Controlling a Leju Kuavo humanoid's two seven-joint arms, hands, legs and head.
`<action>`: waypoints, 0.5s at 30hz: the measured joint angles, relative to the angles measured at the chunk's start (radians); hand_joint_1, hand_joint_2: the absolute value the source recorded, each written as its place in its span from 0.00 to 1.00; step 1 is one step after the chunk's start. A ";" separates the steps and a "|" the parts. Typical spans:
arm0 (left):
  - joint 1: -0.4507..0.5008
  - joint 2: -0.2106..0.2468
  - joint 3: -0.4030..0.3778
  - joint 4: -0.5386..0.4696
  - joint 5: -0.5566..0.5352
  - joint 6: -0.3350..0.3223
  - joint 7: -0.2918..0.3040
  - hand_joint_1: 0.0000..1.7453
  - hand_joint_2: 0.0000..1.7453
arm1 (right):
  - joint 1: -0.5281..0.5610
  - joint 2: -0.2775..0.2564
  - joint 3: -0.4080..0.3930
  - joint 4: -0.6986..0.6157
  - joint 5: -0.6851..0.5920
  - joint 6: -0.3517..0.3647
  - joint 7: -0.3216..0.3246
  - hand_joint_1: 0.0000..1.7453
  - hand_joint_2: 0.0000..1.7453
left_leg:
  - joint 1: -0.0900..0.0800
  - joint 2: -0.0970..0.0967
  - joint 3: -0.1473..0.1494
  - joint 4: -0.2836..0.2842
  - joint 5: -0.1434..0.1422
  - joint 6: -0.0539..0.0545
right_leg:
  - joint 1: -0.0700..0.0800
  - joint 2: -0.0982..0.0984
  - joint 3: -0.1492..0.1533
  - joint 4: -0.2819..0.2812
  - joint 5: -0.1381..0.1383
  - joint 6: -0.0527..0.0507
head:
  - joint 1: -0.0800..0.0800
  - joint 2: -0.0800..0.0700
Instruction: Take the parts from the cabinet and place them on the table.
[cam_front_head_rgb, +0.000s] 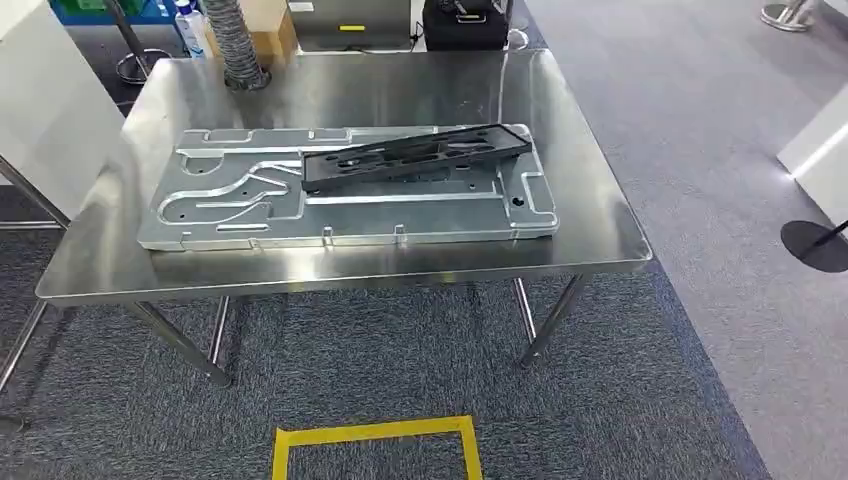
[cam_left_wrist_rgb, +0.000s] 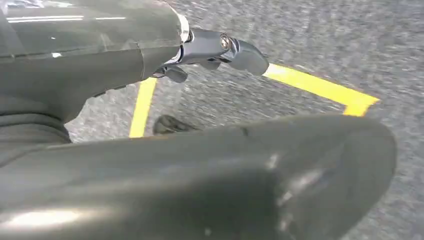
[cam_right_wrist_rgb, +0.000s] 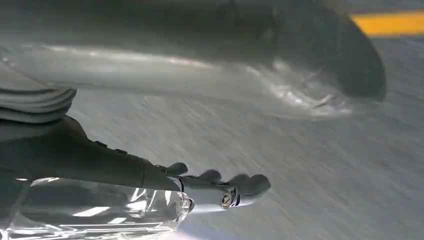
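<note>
Black part (cam_front_head_rgb: 415, 158) lies on the silver plate (cam_front_head_rgb: 345, 190) on the table (cam_front_head_rgb: 600, 230), well ahead of both hands, left hand (cam_left_wrist_rgb: 215, 50) and right hand (cam_right_wrist_rgb: 220, 187) hanging over carpet with fingers loosely out, holding nothing; placing looks done, next likely another cabinet trip.

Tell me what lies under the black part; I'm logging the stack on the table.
The black part lies tilted on the large silver plate, which rests on the steel table. The plate's surface directly beneath the black part is covered and cannot be seen.
</note>
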 joint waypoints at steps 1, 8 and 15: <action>0.000 0.001 0.000 0.000 -0.002 0.000 0.002 0.00 0.00 | -0.001 0.000 0.000 0.011 0.005 0.023 0.044 0.00 0.00 | 0.000 0.001 -0.018 0.004 0.010 -0.003 | 0.000 -0.001 0.036 -0.038 0.044 -0.002 | 0.000 0.000; -0.003 0.003 -0.010 0.000 -0.042 -0.013 0.010 0.00 0.00 | -0.009 -0.005 -0.015 0.066 -0.016 0.142 0.186 0.00 0.00 | 0.000 0.005 -0.062 0.019 0.069 -0.041 | 0.011 -0.002 0.244 -0.366 0.039 -0.042 | 0.000 0.000; -0.003 0.005 -0.043 0.001 -0.090 -0.042 0.055 0.00 0.00 | -0.020 -0.091 -0.091 0.140 -0.141 0.244 0.279 0.00 0.00 | 0.008 -0.013 -0.124 0.334 -0.132 -0.060 | 0.011 -0.013 0.134 -0.357 0.124 -0.059 | 0.000 0.000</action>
